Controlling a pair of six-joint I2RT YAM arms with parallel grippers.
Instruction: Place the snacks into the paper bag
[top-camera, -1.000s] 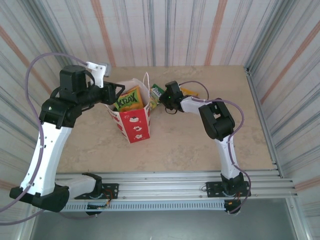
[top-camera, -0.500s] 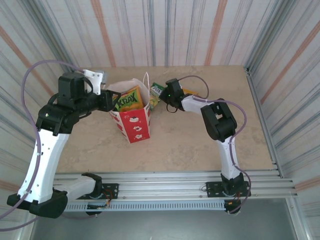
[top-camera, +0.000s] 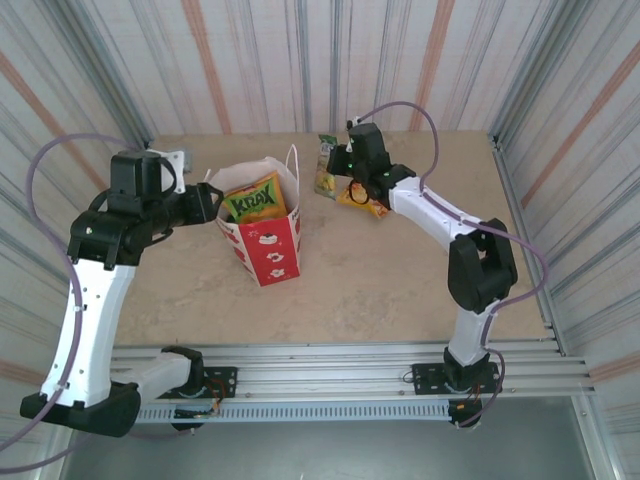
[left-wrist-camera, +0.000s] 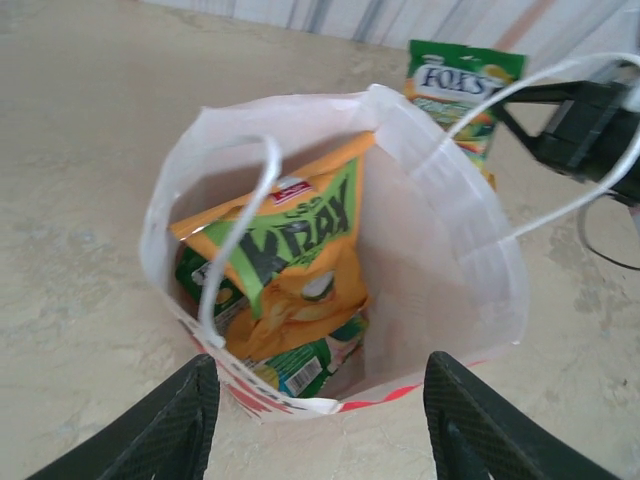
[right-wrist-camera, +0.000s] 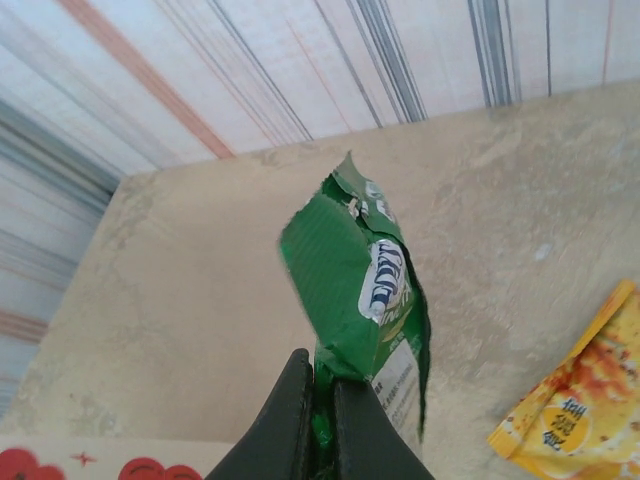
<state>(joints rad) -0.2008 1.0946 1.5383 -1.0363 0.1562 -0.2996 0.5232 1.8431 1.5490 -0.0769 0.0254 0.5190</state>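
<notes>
The right end effector (right-wrist-camera: 320, 378) is gripping a green snack packet (right-wrist-camera: 355, 290) above the table (top-camera: 400, 280), near the paper bag (top-camera: 268, 248). The left end effector (left-wrist-camera: 320, 375) is standing wide beside the bag's rim, holding nothing.

Open paper bag (left-wrist-camera: 455, 235), orange snack packet (left-wrist-camera: 300, 265) inside, fingers (left-wrist-camera: 170, 425) apart

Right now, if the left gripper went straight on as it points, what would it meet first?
Probably the near rim of the red-and-white paper bag, just ahead of the open left gripper; depth is uncertain.
</notes>
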